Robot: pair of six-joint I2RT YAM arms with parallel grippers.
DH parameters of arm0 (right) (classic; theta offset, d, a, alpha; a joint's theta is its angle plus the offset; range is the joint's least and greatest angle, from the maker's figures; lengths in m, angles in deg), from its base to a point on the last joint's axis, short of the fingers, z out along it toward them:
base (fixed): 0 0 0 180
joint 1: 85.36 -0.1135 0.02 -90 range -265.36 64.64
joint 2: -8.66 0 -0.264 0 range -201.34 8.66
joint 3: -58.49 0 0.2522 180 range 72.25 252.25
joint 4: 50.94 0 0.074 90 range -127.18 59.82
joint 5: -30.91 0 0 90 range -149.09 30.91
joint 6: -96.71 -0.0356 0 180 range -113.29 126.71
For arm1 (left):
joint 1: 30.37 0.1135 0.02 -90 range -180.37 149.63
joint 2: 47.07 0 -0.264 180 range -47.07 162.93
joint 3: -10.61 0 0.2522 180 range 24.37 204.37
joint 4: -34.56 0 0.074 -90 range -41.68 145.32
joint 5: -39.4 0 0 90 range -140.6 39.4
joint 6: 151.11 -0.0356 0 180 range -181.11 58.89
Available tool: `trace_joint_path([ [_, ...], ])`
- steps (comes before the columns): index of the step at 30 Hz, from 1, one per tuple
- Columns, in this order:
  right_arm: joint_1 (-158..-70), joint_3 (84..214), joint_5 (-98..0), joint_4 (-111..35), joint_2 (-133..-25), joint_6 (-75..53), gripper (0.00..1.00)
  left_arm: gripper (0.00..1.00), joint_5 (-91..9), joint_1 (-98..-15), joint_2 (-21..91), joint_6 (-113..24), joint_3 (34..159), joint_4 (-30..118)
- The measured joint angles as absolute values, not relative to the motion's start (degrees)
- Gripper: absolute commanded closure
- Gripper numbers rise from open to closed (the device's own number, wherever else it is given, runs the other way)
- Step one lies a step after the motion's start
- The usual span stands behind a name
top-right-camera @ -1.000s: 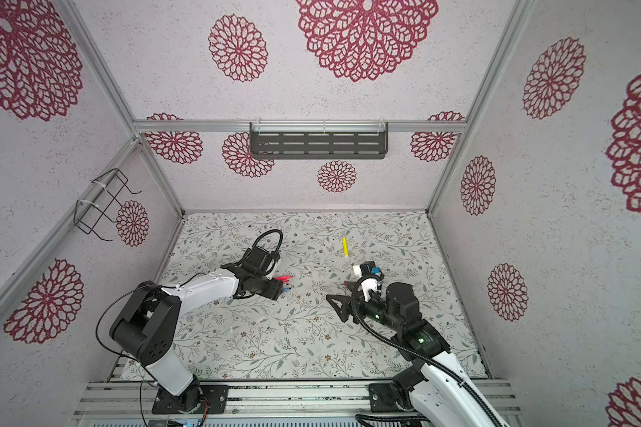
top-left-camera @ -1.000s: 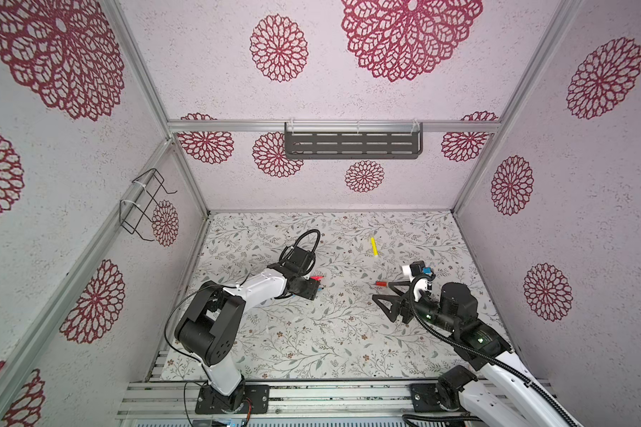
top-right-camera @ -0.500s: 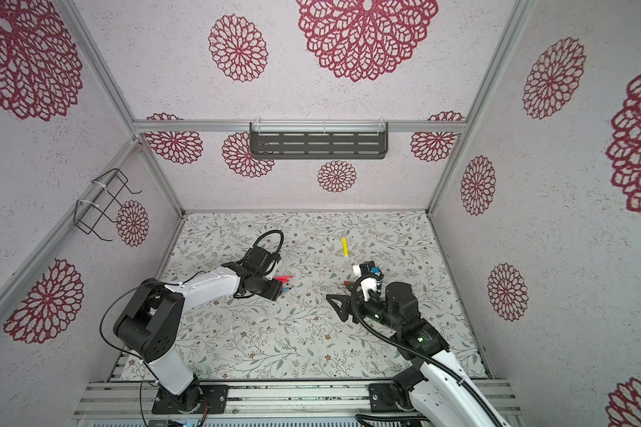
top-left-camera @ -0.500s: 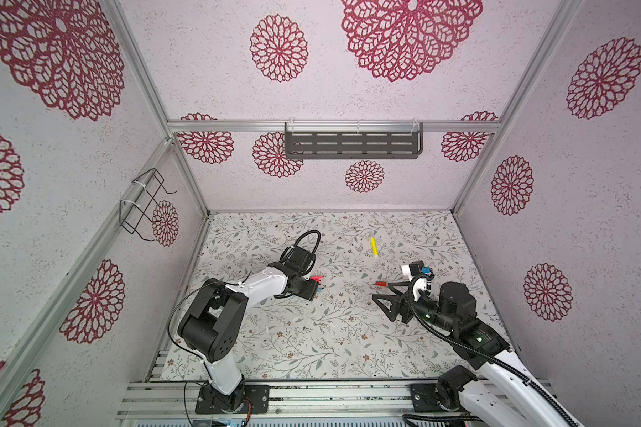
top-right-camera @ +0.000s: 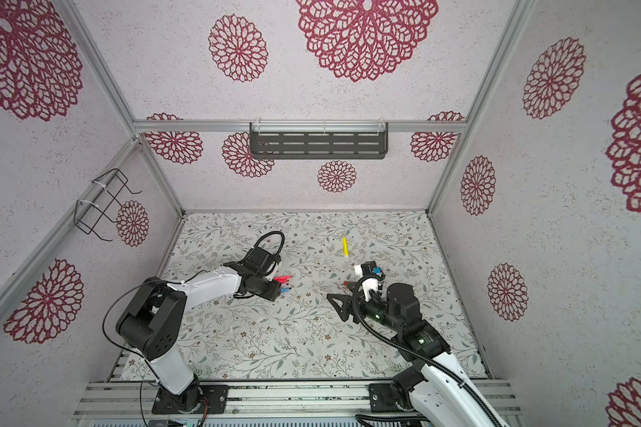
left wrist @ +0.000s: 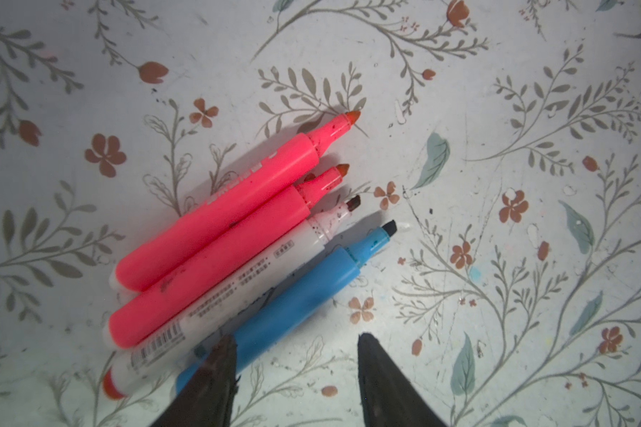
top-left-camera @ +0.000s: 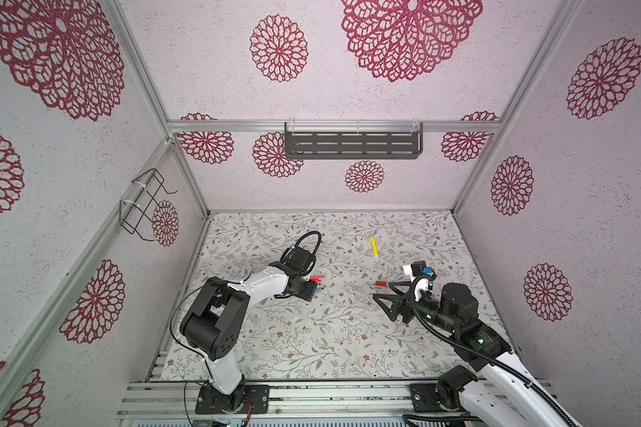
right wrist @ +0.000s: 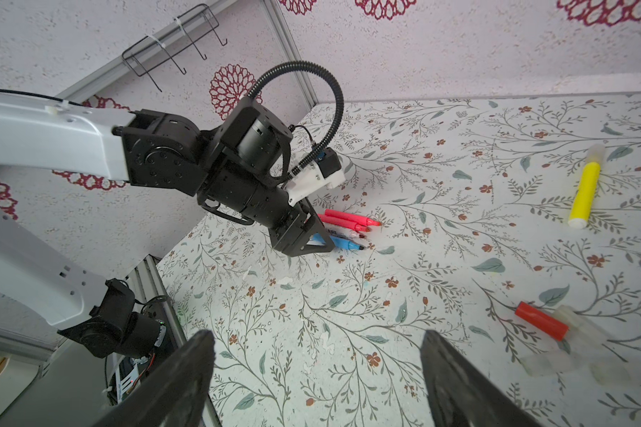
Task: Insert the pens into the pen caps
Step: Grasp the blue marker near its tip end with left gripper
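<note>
Four pens lie side by side on the floral mat: two pinkish-red pens (left wrist: 219, 210) (left wrist: 215, 266), a white pen (left wrist: 237, 292) and a blue pen (left wrist: 297, 295). My left gripper (left wrist: 296, 336) hangs low over their rear ends, jaws apart. One finger (left wrist: 215, 369) rests at the blue pen's rear end; the other stands clear on bare mat. A yellow pen (top-left-camera: 374, 247) lies alone farther back. The red pen cap (right wrist: 541, 321) and clear pen caps (right wrist: 555, 364) lie beside my right gripper (right wrist: 316, 336). That gripper is wide open with only mat between its fingers.
A dark slotted shelf (top-left-camera: 352, 145) hangs on the back wall and a wire rack (top-left-camera: 145, 203) on the left wall. Panel walls close in three sides of the mat. An aluminium rail (top-left-camera: 311, 392) carrying both arm bases runs along the front.
My left gripper's jaws have narrowed over the pens. Both arms stay where they were, and no pen or cap has shifted.
</note>
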State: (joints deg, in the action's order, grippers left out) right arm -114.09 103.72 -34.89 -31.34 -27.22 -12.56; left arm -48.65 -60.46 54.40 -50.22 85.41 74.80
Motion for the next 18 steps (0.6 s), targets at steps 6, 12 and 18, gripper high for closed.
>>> trace_joint_path([
  [6, -114.09, 102.84, -34.95, -31.34, -27.16, -12.91, 0.12, 0.46, -49.17, -60.98, 55.52, -50.22, 85.52, 75.15],
  [12, -114.09, 102.71, -35.02, -31.29, -26.46, -12.93, 0.12, 0.48, -49.89, -61.49, 56.24, -50.22, 85.52, 76.07],
  [18, -114.09, 102.71, -35.3, -31.21, -25.34, -12.97, 0.12, 0.49, -50.7, -63.37, 56.46, -50.15, 86.35, 77.03],
])
